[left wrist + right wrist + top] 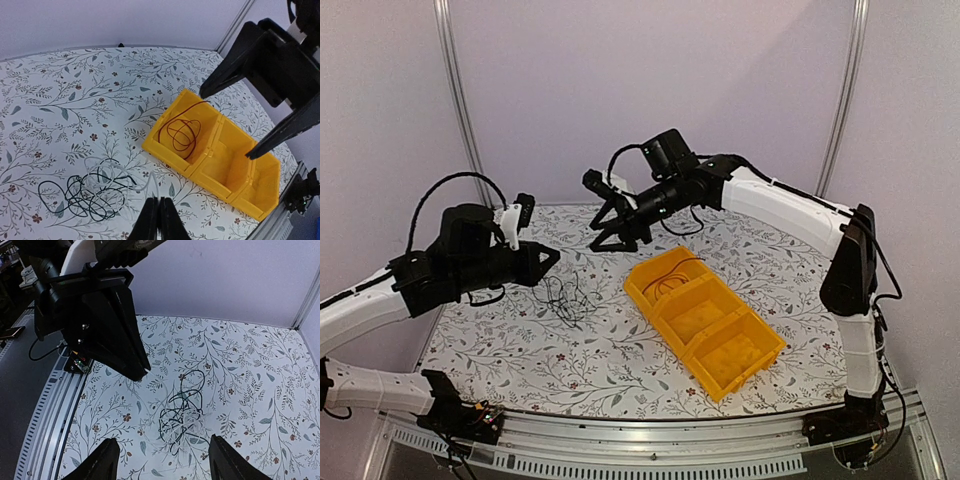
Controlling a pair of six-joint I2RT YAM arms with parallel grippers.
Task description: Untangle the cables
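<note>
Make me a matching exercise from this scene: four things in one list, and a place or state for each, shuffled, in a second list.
Things:
1. reddish-brown cable
2. black and white cable tangle
3. left gripper
4. right gripper

Places or states:
A. open
B. lying on the table
C. in an end compartment of the yellow bin
D. shut

Pairs: 1-C, 2-B, 3-D, 4-A

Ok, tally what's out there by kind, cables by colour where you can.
Bin: 1
Red-brown cable, in the bin's end compartment: 1
Tangle of black and white cables, beside the bin: 1 (strands too snarled to count)
Total: 3
</note>
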